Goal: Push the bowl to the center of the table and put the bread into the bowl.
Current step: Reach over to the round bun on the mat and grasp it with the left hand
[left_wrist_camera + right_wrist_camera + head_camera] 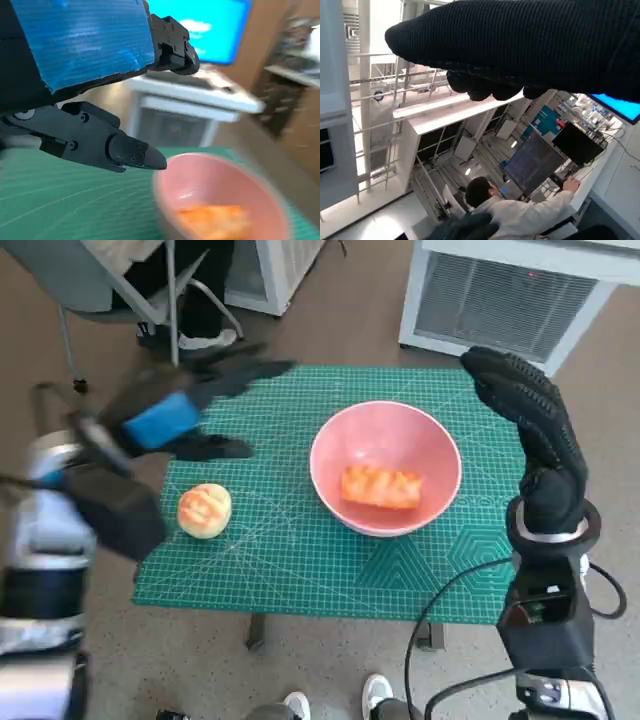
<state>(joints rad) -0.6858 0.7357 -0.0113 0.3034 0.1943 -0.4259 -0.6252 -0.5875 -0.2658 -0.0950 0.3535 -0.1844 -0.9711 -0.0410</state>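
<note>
A pink bowl point(386, 466) sits near the middle of the green cutting mat point(300, 560), with an orange-brown piece of bread point(381, 487) inside it. A round bun point(204, 510) lies on the mat at the left. My left hand point(185, 410) hovers blurred above the mat's left part, fingers apart, holding nothing; the bun is just below it. In the left wrist view its fingers point(125, 147) point toward the bowl point(220, 200) and the bread point(215, 220). My right hand point(530, 420) is raised at the bowl's right, fingers together, empty. The glove point(520, 45) fills much of the top of the right wrist view.
A white appliance with a grille point(505, 295) stands beyond the table on the right. A chair point(120, 285) and a person's feet point(205, 335) are at the back left. Shoes point(380, 695) show below the table's near edge. A seated person point(520, 212) works at screens.
</note>
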